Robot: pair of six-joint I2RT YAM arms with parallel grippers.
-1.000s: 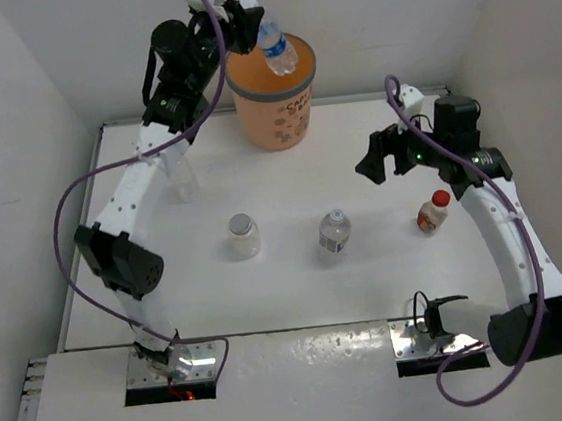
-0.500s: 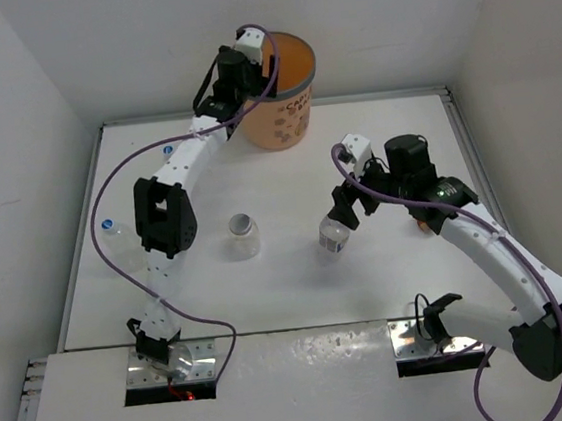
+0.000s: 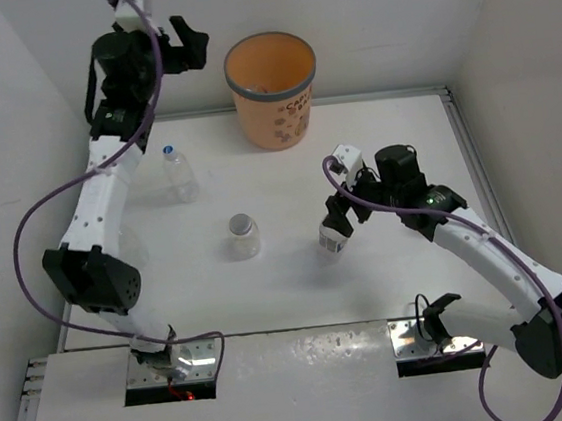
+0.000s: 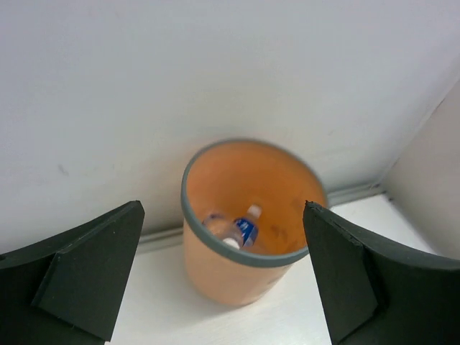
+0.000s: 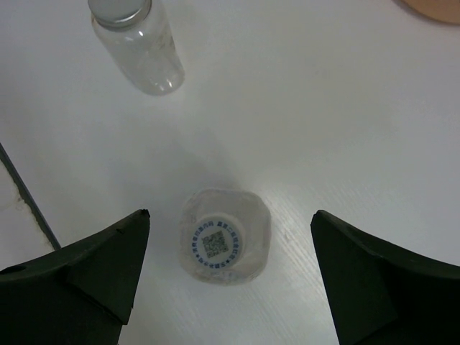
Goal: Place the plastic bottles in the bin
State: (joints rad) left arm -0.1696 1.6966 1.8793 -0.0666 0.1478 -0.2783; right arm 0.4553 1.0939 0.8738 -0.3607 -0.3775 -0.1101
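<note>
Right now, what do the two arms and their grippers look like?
The left arm and right arm are white segments with black joints. A thin purple cable loops along each. The left gripper and right gripper have black wedge-shaped fingers.

White table (image 3: 270,292) enclosed by plain pale walls (image 3: 392,18)

Table (image 3: 270,292): white, walls along left, far and right edges.
Bin (image 3: 271,91): orange, upright, middle of far edge.
Blue-capped bottle (image 3: 179,173): standing, toward far-left corner.
Grey-capped bottle (image 3: 244,235): standing, centre, slightly left.
White-capped bottle (image 3: 334,235): standing, centre, slightly right.
</note>
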